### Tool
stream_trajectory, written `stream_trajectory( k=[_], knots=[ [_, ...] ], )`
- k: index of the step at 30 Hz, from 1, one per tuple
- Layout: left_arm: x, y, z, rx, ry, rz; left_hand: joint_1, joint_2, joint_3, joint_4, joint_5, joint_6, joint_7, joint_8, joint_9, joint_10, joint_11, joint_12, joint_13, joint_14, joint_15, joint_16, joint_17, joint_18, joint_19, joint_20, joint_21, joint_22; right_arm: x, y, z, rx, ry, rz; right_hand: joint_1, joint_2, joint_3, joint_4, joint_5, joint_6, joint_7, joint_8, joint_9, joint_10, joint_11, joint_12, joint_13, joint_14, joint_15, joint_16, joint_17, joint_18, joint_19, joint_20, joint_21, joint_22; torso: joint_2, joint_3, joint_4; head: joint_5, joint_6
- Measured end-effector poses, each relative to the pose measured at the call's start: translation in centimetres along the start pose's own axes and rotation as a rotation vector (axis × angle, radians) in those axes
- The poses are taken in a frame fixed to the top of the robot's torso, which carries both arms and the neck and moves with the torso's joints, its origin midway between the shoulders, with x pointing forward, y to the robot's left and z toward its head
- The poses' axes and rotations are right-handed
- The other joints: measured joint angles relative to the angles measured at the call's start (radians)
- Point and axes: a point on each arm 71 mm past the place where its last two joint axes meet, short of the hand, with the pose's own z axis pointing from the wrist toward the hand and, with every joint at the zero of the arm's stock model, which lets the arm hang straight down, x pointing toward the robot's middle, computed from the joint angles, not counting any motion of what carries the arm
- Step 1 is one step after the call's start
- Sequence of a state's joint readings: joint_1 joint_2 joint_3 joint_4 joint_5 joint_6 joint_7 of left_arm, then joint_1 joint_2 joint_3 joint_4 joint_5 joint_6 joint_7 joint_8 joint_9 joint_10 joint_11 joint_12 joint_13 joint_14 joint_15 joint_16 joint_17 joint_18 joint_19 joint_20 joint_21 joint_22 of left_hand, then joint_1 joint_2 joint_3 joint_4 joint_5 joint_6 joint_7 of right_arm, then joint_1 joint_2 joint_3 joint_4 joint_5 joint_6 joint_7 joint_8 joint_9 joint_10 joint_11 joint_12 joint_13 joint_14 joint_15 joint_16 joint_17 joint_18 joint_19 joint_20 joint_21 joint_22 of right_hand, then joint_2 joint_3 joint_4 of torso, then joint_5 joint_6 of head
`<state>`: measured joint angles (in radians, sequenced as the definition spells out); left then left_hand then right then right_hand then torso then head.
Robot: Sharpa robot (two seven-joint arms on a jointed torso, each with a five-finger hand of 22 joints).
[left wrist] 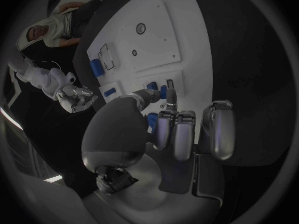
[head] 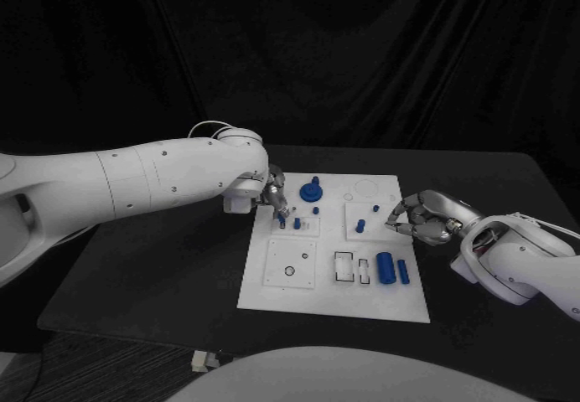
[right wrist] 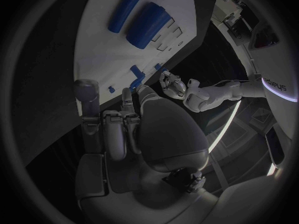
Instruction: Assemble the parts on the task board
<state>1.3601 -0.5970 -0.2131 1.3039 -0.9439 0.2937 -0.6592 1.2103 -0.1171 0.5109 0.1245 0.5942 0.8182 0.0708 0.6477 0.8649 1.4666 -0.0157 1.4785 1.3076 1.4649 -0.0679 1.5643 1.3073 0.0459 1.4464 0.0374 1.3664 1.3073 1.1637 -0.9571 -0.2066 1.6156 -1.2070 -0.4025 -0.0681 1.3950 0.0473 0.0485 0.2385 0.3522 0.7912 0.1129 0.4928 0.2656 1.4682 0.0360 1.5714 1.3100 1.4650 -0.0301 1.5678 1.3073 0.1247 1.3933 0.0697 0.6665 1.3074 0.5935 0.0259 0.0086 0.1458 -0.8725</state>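
Note:
The white task board (head: 333, 289) lies mid-table. My left hand (head: 272, 197) hangs over its far left corner, thumb and a finger pinching a small blue peg (head: 283, 222) (left wrist: 163, 91) that stands on the board. Another peg (head: 298, 224) stands beside it, and a round blue part (head: 312, 192) sits just beyond. My right hand (head: 417, 218) is at the board's right edge, fingers curled in with nothing visible in them, close to a small blue piece (head: 361, 224) (right wrist: 136, 78). A blue cylinder (head: 385, 268) (right wrist: 148, 25) and a thin blue bar (head: 404, 270) (right wrist: 124, 10) lie near the right edge.
The black table (head: 157, 276) surrounds the board, with free room to the left and front. Empty rectangular slots (head: 353, 268) and a small ring hole (head: 289, 270) mark the board's near half. My left arm (head: 133, 184) reaches over the table's left side.

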Motion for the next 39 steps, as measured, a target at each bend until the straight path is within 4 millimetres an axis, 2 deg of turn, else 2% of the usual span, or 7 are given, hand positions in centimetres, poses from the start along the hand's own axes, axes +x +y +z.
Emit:
stream_trajectory(
  k=[5, 19, 39],
  knots=[
    [0.4, -0.2, 0.2, -0.006, -0.007, 0.024, 0.004, 0.012, -0.011, -0.011, 0.0, 0.0, 0.0, -0.011, -0.013, 0.0, 0.0, 0.0, 0.0, 0.0, 0.0, 0.0, 0.0, 0.0, 0.0, 0.0, 0.0, 0.0, 0.0, 0.0, 0.0, 0.0, 0.001, 0.0, 0.0, 0.0, 0.0, 0.0, 0.0, 0.0, 0.0, 0.0, 0.0, 0.0, 0.0, 0.001, 0.0, 0.0, 0.0, 0.0, 0.0, 0.0, -0.003, -0.003, -0.006, 0.0, 0.0, 0.0, -0.0001, 0.002, 0.0],
    [1.0, 0.1, 0.7, -0.025, -0.034, 0.036, 0.008, 0.016, -0.024, -0.025, -0.008, 0.0, 0.0, -0.035, -0.041, 0.0, 0.0, -0.004, 0.0, 0.0, 0.0, 0.0, 0.0, 0.0, 0.004, 0.004, 0.0, 0.0, 0.1, 0.1, 0.1, 0.0, 0.003, 0.0, 0.0, 0.0, 0.0, 0.0, 0.004, 0.0, 0.0, 0.0, 0.0, 0.0, 0.0, 0.001, 0.001, 0.0, 0.0, 0.0, 0.0, 0.0, -0.007, 0.0, -0.01, 0.001, 0.0, -0.0001, -0.0001, 0.007, 0.0],
    [1.4, 0.1, 1.2, -0.025, -0.067, 0.01, 0.017, 0.025, -0.03, -0.03, -0.017, 0.01, 0.01, -0.044, -0.053, 0.0, 0.0, -0.004, 0.0, 0.0, 0.0, 0.0, 0.0, 0.0, 0.003, 0.004, 0.0, 0.001, 0.1, 0.0, 0.1, 0.0, 0.003, 0.0, 0.0, 0.0, 0.0, 0.0, 0.003, 0.0, 0.0, 0.0, 0.0, 0.0, 0.0, 0.001, 0.0, 0.0, 0.0, 0.0, 0.0, 0.0, -0.007, 0.0, -0.01, 0.0, -0.001, -0.0001, 0.0, 0.008, 0.0]
  ],
)
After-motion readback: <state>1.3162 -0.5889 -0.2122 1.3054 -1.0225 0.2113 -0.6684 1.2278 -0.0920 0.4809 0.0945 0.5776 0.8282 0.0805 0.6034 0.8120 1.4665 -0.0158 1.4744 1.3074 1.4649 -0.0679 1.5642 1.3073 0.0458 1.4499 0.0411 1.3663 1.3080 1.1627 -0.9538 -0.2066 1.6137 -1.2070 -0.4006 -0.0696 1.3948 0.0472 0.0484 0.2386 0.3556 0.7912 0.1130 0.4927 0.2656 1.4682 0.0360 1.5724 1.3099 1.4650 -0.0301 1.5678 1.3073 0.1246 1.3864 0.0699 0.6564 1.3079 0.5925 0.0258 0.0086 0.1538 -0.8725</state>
